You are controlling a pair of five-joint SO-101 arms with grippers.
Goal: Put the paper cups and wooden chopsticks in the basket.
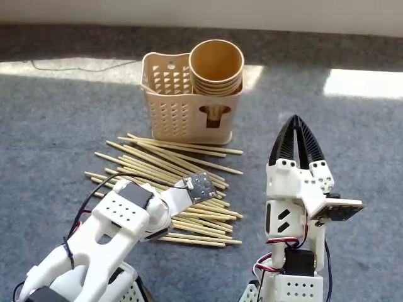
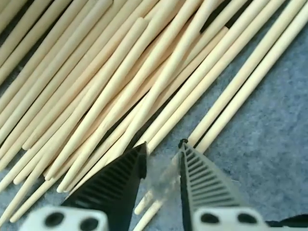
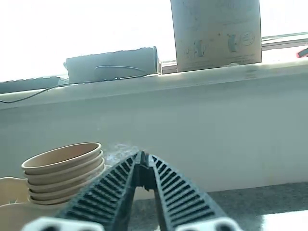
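Left gripper (image 2: 161, 159): ribbed black jaws narrowly parted, straddling the ends of wooden chopsticks (image 1: 170, 165). These are smooth, tapered and loosely piled on grey carpet (image 1: 56, 126) before the perforated beige basket (image 1: 165, 113). Paper cups (image 1: 216, 60): stacked inside the basket. Right gripper (image 1: 297, 123): jaws pressed together, empty.

Sunlit grey carpet (image 1: 50, 126), white wall (image 3: 216, 130)

The wooden chopsticks (image 1: 170, 189) are pale bare wood, smooth and matt. The paper cups (image 1: 216, 66) are brown paper, matt, with rolled rims. The basket (image 1: 173, 107) is beige moulded plastic with perforated walls and a faint sheen. The carpet (image 1: 56, 126) is grey cloth, short-piled, rough and matt. The left gripper (image 2: 162, 149) and the right gripper (image 3: 143, 159) have black plastic fingers (image 2: 115, 183), matt and ribbed. The arm housings (image 1: 119, 217) are white plastic, smooth, slightly glossy.
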